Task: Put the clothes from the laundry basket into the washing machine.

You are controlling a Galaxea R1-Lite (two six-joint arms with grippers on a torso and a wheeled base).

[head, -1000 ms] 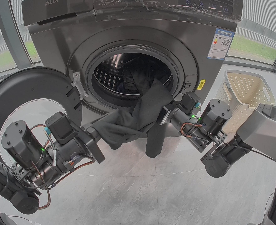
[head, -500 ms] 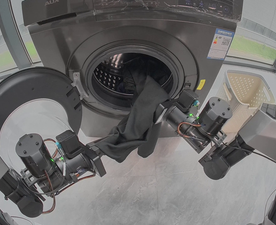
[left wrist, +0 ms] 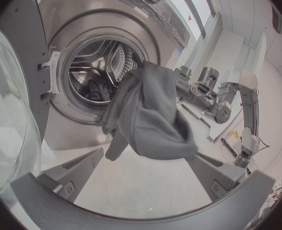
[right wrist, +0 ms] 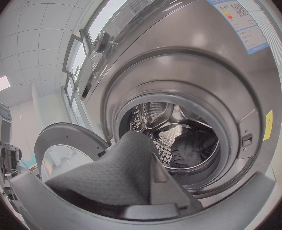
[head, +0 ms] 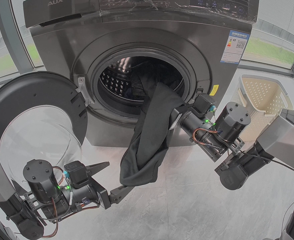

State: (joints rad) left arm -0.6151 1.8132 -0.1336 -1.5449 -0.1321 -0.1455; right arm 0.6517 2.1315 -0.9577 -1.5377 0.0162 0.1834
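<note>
A dark grey garment (head: 147, 140) hangs from my right gripper (head: 172, 117), which is shut on its upper part just outside the washing machine's open drum (head: 120, 80). The cloth drapes over that gripper (right wrist: 147, 192) in the right wrist view, one finger (right wrist: 161, 176) pressed against it. More dark clothes (right wrist: 192, 147) lie inside the drum. My left gripper (head: 111, 180) is low near the floor, open, its fingers (left wrist: 83, 160) spread below the garment's hanging end (left wrist: 153, 122); whether one finger touches it I cannot tell. The cream laundry basket (head: 253, 80) leans at the right.
The machine's round door (head: 30, 94) stands swung open at the left, above my left arm. Pale tiled floor (head: 173, 204) spreads in front of the machine. Windows run behind the washer.
My left gripper let go of the garment, opened and dropped low toward the floor. The freed end swung down, so the cloth now hangs from the right gripper, which barely moved.
</note>
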